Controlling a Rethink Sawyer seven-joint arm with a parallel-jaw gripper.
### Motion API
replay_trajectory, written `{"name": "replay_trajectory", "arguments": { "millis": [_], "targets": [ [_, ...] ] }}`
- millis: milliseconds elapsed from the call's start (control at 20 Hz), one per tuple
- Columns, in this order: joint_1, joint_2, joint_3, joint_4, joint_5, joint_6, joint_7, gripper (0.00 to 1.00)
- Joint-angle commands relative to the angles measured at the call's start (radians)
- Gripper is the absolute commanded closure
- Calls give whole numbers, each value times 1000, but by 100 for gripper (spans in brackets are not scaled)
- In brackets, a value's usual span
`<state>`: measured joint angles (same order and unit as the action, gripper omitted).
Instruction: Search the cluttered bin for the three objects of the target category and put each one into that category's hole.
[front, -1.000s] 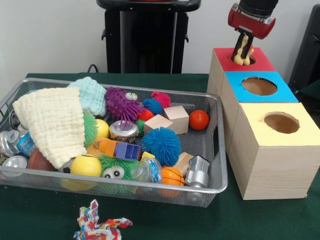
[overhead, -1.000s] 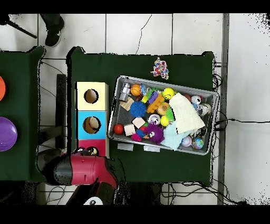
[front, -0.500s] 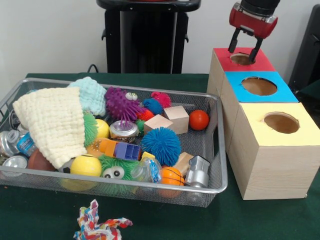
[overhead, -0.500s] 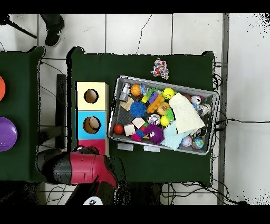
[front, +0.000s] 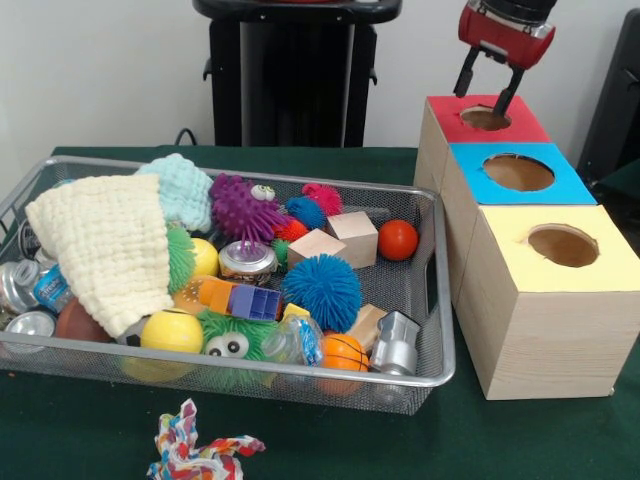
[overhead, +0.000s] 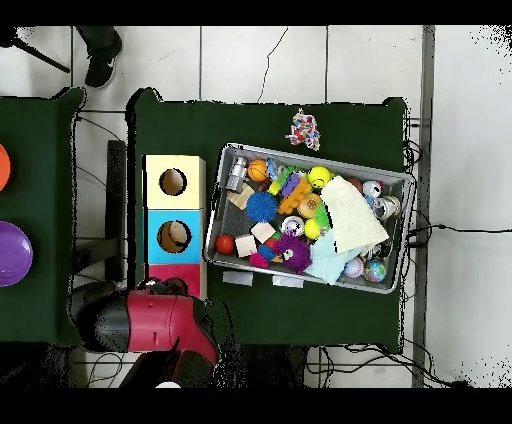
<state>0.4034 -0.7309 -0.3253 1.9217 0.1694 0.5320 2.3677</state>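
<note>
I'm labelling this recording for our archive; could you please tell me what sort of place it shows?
Most likely a robotics lab set up for a sorting trial: a green-clothed table, a wire bin of mixed toys, three wooden boxes with coloured hole tops, and a red arm's open pincer above them.

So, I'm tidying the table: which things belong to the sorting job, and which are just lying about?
Job:
- wire bin of mixed toys
- red-topped box, blue-topped box, yellow-topped box, each with a hole
- hand, open and empty above the red one

Lying about:
- rope toy outside the bin
- purple disc
</note>
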Motion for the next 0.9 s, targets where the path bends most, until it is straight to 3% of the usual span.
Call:
{"name": "replay_trajectory", "arguments": {
  "millis": [50, 400, 900],
  "targets": [
    [-34, -7, 17, -74, 13, 97, 137, 0],
    [-69, -6, 31, -105, -14, 87, 82, 0],
    [-63, 2, 14, -130, -34, 97, 89, 0]
  ]
}}
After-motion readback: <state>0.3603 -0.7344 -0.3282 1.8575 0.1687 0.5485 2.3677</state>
